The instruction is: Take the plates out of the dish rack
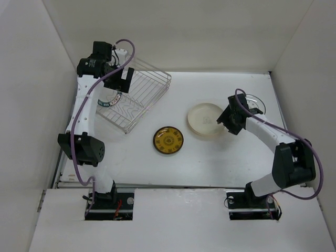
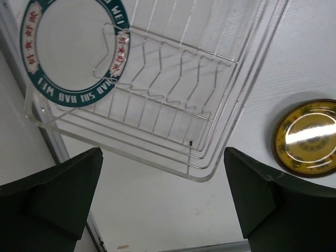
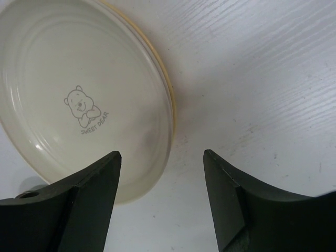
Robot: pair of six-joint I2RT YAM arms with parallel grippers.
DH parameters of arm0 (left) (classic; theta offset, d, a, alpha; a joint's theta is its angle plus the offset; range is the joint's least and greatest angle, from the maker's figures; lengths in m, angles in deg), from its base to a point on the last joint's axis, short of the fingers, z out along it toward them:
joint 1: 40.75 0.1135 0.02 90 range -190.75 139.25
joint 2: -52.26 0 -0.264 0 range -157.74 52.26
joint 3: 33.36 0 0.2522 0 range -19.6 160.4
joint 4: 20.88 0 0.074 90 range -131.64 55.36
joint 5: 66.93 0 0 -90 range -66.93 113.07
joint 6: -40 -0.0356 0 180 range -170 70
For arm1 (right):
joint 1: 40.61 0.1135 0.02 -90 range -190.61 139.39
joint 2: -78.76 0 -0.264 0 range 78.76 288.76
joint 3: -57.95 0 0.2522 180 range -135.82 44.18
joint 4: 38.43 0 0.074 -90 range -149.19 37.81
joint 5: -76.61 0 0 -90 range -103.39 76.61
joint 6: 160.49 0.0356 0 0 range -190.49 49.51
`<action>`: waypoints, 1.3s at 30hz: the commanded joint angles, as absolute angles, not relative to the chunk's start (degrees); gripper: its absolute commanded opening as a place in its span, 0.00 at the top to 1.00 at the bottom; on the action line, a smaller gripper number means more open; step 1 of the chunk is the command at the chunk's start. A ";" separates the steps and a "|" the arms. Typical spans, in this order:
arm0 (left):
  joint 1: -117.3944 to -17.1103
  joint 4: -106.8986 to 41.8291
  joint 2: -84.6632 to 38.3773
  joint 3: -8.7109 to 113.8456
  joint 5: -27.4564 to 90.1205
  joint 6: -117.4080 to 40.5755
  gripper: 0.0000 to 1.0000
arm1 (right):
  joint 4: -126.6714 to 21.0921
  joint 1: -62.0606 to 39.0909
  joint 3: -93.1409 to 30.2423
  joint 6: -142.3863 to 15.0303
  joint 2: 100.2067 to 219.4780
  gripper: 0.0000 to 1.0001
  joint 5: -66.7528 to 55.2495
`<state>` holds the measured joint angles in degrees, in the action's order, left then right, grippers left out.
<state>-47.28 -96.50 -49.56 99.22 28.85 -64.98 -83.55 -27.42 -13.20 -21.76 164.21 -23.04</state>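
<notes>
The wire dish rack [image 1: 140, 100] stands at the back left, with a white plate with a teal rim [image 1: 112, 100] in its left end. My left gripper [image 1: 125, 80] hangs above the rack, open and empty. In the left wrist view the teal-rimmed plate [image 2: 68, 47] rests on the wavy base of the rack [image 2: 173, 105], and the left gripper [image 2: 163, 173] holds nothing. A cream plate [image 1: 205, 119] with a bear print [image 3: 79, 100] lies flat on the table, and a yellow rim [image 3: 171, 107] shows under its edge. My right gripper [image 3: 161, 157] is open at that edge, touching nothing.
A small dark plate with a gold centre [image 1: 168, 140] lies flat on the table between the rack and the cream plate, and also shows in the left wrist view [image 2: 307, 137]. White walls close in the table on the left, back and right.
</notes>
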 commanded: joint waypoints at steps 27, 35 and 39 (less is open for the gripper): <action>-36.97 -84.21 -69.46 114.16 16.57 -72.06 0.47 | -84.36 -20.40 -17.25 -25.14 152.68 0.30 -28.42; -35.05 -84.74 -71.75 113.56 22.18 -69.16 0.71 | -84.36 -20.40 -16.11 -25.14 152.67 0.30 -28.95; -35.04 -83.59 -73.32 113.03 20.43 -68.45 0.81 | -84.36 -20.40 -16.11 -25.14 152.68 0.30 -28.95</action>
<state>-35.71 -84.85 -72.03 112.34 20.26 -70.07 -85.17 -20.97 -15.87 -24.47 153.63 -28.03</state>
